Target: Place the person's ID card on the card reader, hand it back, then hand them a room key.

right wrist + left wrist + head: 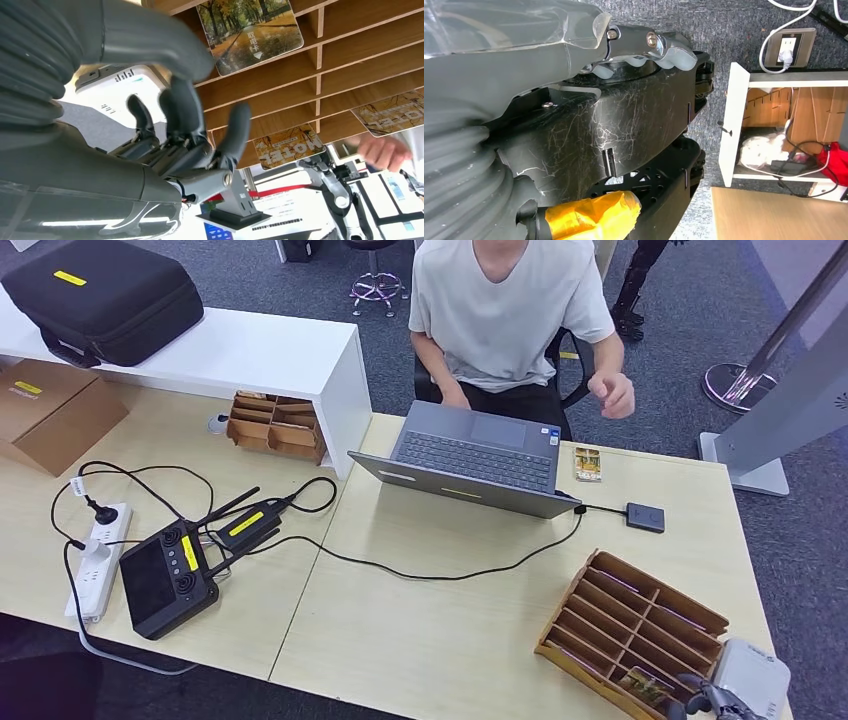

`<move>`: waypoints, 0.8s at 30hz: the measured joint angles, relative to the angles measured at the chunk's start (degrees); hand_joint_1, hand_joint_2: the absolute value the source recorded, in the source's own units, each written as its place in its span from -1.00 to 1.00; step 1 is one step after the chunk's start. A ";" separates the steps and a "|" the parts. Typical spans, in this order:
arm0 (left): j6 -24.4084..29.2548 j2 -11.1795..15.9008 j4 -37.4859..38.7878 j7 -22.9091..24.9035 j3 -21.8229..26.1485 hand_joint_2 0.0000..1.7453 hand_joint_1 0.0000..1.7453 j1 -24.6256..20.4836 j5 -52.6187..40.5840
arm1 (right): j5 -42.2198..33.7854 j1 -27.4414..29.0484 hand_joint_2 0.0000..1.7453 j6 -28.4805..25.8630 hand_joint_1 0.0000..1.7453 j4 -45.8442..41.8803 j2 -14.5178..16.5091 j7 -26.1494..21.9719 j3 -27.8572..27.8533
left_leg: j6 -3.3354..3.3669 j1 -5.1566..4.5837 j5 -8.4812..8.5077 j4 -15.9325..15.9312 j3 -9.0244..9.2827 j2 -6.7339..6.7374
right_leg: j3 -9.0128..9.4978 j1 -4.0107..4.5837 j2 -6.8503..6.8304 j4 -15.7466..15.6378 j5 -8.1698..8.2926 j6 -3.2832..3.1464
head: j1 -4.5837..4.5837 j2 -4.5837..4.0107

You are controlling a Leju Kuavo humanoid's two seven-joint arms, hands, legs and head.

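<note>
Wooden slotted rack (640,620), glossy cards (250,32)

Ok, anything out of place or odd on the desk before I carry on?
Nothing looks spilled or damaged. One thing to note: the ID card lies on the table beside the laptop, apart from the card reader. The right hand hovers open at the wooden card rack, holding nothing.

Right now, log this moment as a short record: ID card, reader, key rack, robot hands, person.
id card: on table, beside laptop, not on reader
card reader: bare, cabled to laptop
key rack: wooden organizer, cards in slots
right robot hand: at rack's near end, fingers apart, holding nothing
left robot hand: hanging low, state unclear
person: seated behind laptop, hand raised
</note>
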 joint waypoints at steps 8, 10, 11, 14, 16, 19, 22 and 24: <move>0.02 0.00 0.00 0.00 0.00 1.00 -1.00 0.00 0.00 | 0.26 -0.04 1.00 -0.01 -1.00 -0.05 0.37 -0.34 0.02 | 0.00 0.00 0.00 0.00 0.00 0.00 | 0.00 0.00 0.00 0.00 0.00 0.00 | 0.00 0.00; 0.02 0.00 0.00 0.00 0.00 1.00 -1.00 0.00 0.00 | 0.46 -0.06 1.00 -0.01 -1.00 -0.04 0.51 -0.36 0.03 | 0.00 0.00 0.00 0.00 -0.01 0.00 | 0.00 0.00 0.00 0.00 0.00 0.00 | 0.00 0.00; 0.02 0.00 0.00 0.00 0.00 1.00 -1.00 0.00 0.00 | 0.56 -0.08 1.00 -0.01 -1.00 -0.04 0.58 -0.37 0.03 | 0.00 0.00 0.00 0.00 -0.01 0.00 | 0.00 0.00 0.00 0.00 0.00 0.00 | 0.00 0.00; 0.02 0.00 0.00 0.00 0.00 1.00 -1.00 0.00 0.00 | 0.78 -0.17 1.00 -0.01 -1.00 -0.04 0.78 -0.37 0.06 | 0.00 0.00 0.00 0.00 -0.01 0.00 | 0.00 0.00 0.00 0.00 0.00 0.00 | 0.00 0.00; 0.02 0.00 0.00 0.00 0.00 1.00 -1.00 0.00 0.00 | 0.84 -0.29 1.00 0.00 -1.00 -0.04 0.93 -0.37 0.08 | 0.00 0.00 0.00 0.00 -0.01 0.00 | 0.00 0.00 0.00 0.00 0.00 0.00 | 0.00 0.00; 0.03 0.00 0.00 0.00 0.00 1.00 -1.00 0.00 0.00 | 0.89 -0.48 1.00 0.01 -1.00 -0.03 1.10 -0.35 0.14 | 0.00 0.00 0.00 0.00 0.00 0.00 | 0.01 0.00 0.00 0.00 0.00 0.00 | 0.00 0.00; 0.04 0.00 0.00 0.00 0.00 1.00 -1.00 0.00 0.00 | 0.89 -0.58 1.00 0.01 -1.00 -0.02 1.25 -0.35 0.15 | 0.00 0.00 0.00 0.00 -0.01 0.00 | 0.01 0.00 0.00 0.00 0.00 0.00 | 0.00 0.00; 0.04 0.00 0.00 0.00 0.00 1.00 -1.00 0.00 0.00 | 0.89 -0.64 1.00 0.01 -1.00 -0.01 1.34 -0.35 0.15 | 0.00 0.00 0.00 0.00 -0.01 0.00 | 0.01 0.00 0.00 0.00 0.00 0.00 | 0.00 0.00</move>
